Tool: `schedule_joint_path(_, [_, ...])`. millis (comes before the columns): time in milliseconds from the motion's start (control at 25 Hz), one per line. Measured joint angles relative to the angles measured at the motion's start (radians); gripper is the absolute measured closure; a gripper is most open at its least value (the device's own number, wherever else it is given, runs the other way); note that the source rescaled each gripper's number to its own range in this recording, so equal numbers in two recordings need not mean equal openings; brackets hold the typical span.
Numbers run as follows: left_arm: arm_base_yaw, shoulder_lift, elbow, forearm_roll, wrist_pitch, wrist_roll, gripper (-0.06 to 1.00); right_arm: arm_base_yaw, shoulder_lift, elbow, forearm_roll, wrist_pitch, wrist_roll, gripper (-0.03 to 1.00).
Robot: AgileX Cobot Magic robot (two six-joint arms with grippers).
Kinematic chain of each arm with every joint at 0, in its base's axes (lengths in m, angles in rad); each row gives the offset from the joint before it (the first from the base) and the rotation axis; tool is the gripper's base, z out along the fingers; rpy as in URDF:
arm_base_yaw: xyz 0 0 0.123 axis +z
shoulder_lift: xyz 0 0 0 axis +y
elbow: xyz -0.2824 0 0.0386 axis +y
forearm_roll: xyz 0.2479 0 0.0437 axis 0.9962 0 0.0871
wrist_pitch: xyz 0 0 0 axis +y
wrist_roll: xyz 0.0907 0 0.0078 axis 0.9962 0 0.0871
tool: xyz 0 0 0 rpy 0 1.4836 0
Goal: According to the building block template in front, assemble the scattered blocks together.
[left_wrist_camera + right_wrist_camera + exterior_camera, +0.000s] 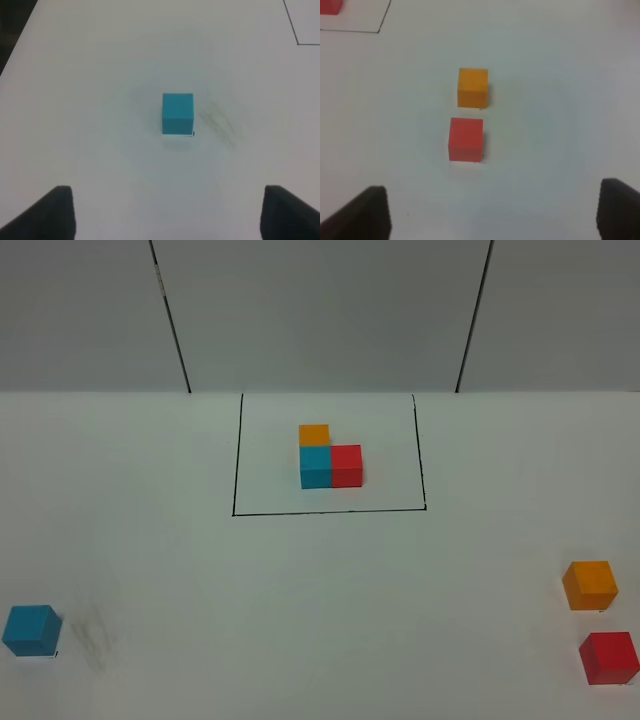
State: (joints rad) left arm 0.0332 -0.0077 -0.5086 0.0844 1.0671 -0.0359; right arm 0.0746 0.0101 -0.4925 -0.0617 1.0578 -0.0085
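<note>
Sitting toward twelve o'clock on the white tabletop (pixel 300 620) in the exterior high view, the L-shaped template of three joined cubes (pixel 330 462) lies inside a thin black rectangular outline (pixel 330 511). Its orange cube is at twelve o'clock of its cyan-blue one and its red cube at three o'clock. How the three are joined cannot be made out.

The loose cyan-blue matte cube (pixel 31 629) rests alone far out at eight o'clock, near the picture's edge, with a faint grey smudge (pixel 92 640) just beside it at three o'clock. The loose orange matte cube (pixel 590 585) and the loose red matte cube (pixel 609 658) stand at four o'clock, close together but apart, the red one at six o'clock of the orange. All three are well apart from the outline.

Neither arm appears in the high view. In the left wrist view only two dark fingertips (pixel 55 215) show, cut off by the frame. The left jaws are spread wide and hold nothing, with the cyan-blue cube (pixel 177 113) ahead between their lines. A corner of the outline (pixel 297 43) is partly cropped.

In the right wrist view two dark fingertips (pixel 367 215) are likewise cut off. The right jaws gape wide and empty, with the red cube (pixel 466 139) nearer to them than the orange cube (pixel 472 87). A sliver of the template's red cube (pixel 330 6) is mostly out of frame.
</note>
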Motion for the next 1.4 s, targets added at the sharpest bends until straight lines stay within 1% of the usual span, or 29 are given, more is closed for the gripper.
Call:
schedule_joint_path(360, [0.0, 0.0, 0.0, 0.001, -0.001, 0.0, 0.13, 0.0, 0.0, 0.0, 0.0, 0.0, 0.0, 0.2])
schedule_joint_path(440, [0.0, 0.006, -0.003, 0.015, -0.019, 0.0, 0.13, 0.0, 0.0, 0.0, 0.0, 0.0, 0.0, 0.2])
schedule_joint_path(560, [0.0, 0.017, -0.011, 0.032, -0.082, 0.0, 0.13, 0.0, 0.0, 0.0, 0.0, 0.0, 0.0, 0.2])
schedule_joint_path(680, [0.0, 0.032, -0.014, 0.042, -0.198, 0.0, 0.13, 0.0, 0.0, 0.0, 0.0, 0.0, 0.0, 0.2])
schedule_joint_path(800, [0.0, 0.095, -0.044, 0.043, -0.282, 0.0, 0.14, 0.0, 0.0, 0.0, 0.0, 0.0, 0.0, 0.2])
schedule_joint_path(920, [0.0, 0.249, -0.123, 0.043, -0.29, 0.0, 0.2, 0.0, 0.0, 0.0, 0.0, 0.0, 0.0, 0.2])
schedule_joint_path(1000, [0.0, 0.392, -0.204, 0.043, -0.265, 0.0, 0.25, 0.0, 0.0, 0.0, 0.0, 0.0, 0.0, 0.2])
schedule_joint_path(1240, [0.0, 0.882, -0.526, 0.046, -0.112, 0.0, 0.39, 0.0, 0.0, 0.0, 0.0, 0.0, 0.0, 0.2])
schedule_joint_path(1360, [0.0, 1.077, -0.651, 0.045, -0.049, -0.008, 0.42, 0.0, 0.0, 0.0, 0.0, 0.0, 0.0, 0.2])
schedule_joint_path(1400, [0.0, 1.125, -0.668, 0.045, -0.033, -0.016, 0.43, 0.0, 0.0, 0.0, 0.0, 0.0, 0.0, 0.2])
